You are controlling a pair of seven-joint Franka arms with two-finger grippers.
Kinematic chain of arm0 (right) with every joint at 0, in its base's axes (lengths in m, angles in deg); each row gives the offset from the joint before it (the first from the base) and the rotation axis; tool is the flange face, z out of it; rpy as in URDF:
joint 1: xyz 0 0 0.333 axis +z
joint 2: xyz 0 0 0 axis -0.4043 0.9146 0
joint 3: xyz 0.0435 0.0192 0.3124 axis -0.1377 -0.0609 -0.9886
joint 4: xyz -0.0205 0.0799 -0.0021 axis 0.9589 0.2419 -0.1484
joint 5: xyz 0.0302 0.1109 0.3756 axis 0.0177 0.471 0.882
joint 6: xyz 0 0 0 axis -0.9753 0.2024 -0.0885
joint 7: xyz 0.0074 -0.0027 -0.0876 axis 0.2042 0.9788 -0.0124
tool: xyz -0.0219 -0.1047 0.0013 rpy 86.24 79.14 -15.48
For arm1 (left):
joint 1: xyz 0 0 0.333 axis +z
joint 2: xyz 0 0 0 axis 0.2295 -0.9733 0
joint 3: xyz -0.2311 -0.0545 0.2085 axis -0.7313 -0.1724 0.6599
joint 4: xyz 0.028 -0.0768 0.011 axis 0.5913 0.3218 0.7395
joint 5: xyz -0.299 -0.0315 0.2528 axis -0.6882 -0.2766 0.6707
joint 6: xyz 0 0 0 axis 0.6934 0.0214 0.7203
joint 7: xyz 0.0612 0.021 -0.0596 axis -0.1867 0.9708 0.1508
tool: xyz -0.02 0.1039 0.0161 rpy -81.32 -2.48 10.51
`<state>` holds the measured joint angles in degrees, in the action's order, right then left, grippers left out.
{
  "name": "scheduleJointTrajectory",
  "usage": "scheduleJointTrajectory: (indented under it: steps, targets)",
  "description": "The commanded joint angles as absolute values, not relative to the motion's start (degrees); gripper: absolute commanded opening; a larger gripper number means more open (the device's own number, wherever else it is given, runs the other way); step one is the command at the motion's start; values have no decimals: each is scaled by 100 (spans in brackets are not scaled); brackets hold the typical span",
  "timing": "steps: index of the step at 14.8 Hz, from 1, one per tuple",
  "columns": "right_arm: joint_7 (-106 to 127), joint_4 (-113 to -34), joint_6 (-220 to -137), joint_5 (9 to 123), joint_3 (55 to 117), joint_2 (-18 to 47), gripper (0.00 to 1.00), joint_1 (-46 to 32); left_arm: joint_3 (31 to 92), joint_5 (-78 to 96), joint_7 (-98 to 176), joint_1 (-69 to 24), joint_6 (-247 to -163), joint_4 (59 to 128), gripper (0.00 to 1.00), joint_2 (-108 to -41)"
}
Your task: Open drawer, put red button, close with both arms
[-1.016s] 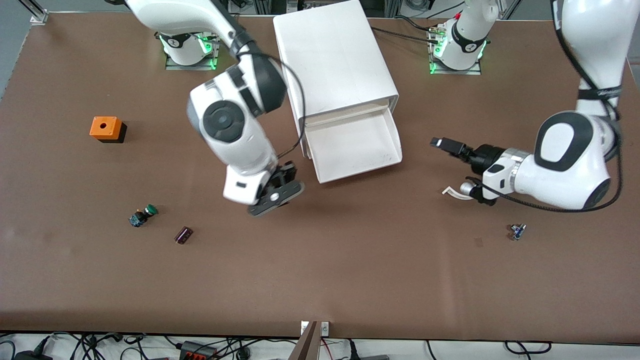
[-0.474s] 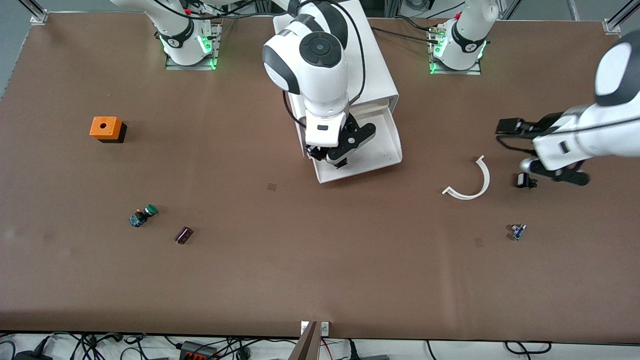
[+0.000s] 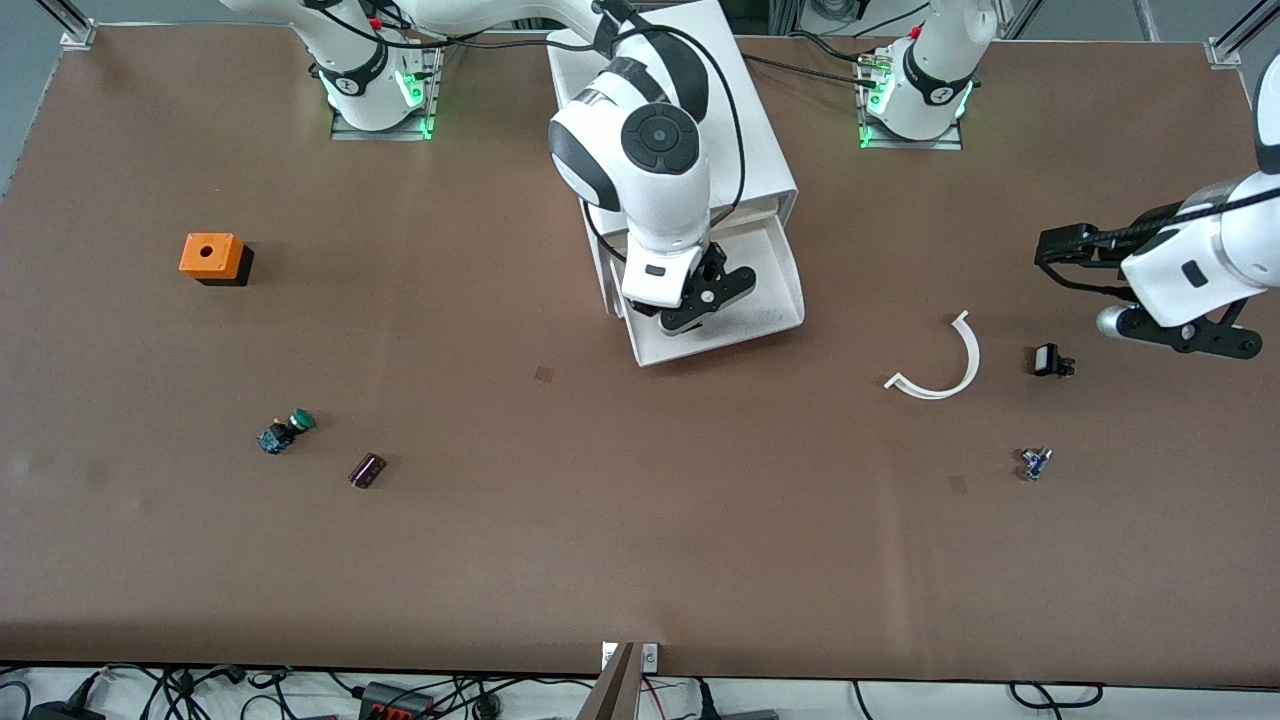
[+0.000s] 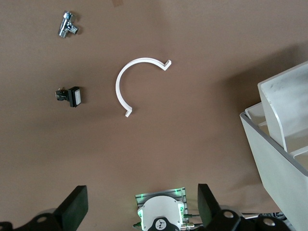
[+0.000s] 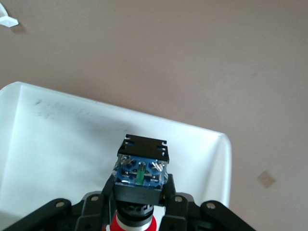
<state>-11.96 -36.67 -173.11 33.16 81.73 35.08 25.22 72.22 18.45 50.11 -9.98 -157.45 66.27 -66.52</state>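
Note:
The drawer [image 3: 785, 295] is a shallow white tray pulled out of the white cabinet [image 3: 670, 110] toward the front camera. My right gripper [image 3: 690, 305] hangs over the open drawer, shut on the red button [image 5: 141, 174]. The button is held with its blue base outward and its red cap back between the fingers. The drawer's white floor [image 5: 62, 144] lies right below it. My left gripper [image 3: 1175, 335] is open and empty over the table at the left arm's end, its fingers [image 4: 72, 208] wide apart.
A white curved strip [image 3: 945, 365], a small black switch [image 3: 1050, 360] and a small metal part [image 3: 1035, 462] lie toward the left arm's end. An orange box [image 3: 210, 257], a green-capped button [image 3: 287, 431] and a dark part [image 3: 367, 469] lie toward the right arm's end.
My right arm swung from over the table up to over the open drawer. My left arm drew back toward its end of the table; the black switch now lies on the table.

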Motion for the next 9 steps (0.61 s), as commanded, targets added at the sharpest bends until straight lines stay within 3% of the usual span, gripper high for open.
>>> scheduleJointTrajectory:
  steps: [1,8,9]
  targets:
    - [-1472,-3529,-17323,3392,8068,3669,0,2598,7204,2005,4672,-1036,-15606,6391,100,-6778]
    - [-1498,-3529,-17332,3445,8068,3933,3,2695,7151,1961,4433,-1045,-15615,6382,100,-6770]
    - [-1612,-3529,-17350,3497,8068,3933,42,2660,7151,1970,4433,-1037,-15615,6391,100,-6770]
